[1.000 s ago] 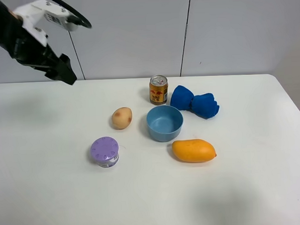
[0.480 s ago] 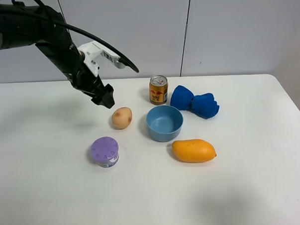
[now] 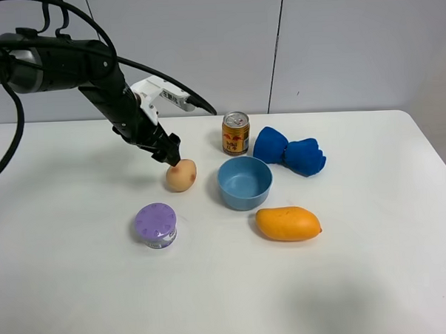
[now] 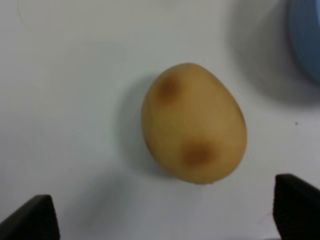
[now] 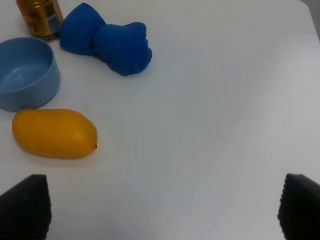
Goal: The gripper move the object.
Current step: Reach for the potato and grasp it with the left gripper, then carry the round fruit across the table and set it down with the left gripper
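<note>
the left gripper [image 3: 170,150] is held wide open: in the left wrist view its two black jaw tips are seen at opposite corners, with the potato [image 4: 194,130] lying ahead of the gap and touched by neither. in the exterior high view the gripper is pointed down toward 5 o'clock, its tip set just at the 11 o'clock edge of the potato. a white block [image 3: 161,96] is carried on the wrist, and the black arm [image 3: 55,60] is stretched in from 9 o'clock, then bent downward, with cables looped above it. the potato rests on the white table [image 3: 80,291], just beside the blue bowl [image 3: 244,182] at its 9 o'clock. from the bowl, a can [image 3: 235,132] is found at 12 o'clock, a blue cloth [image 3: 289,152] at 2, a mango [image 3: 288,223] at 5 and a purple-lidded jar [image 3: 156,225] at 8. the right gripper [image 5: 165,210] is spread wide and holds nothing.
</note>
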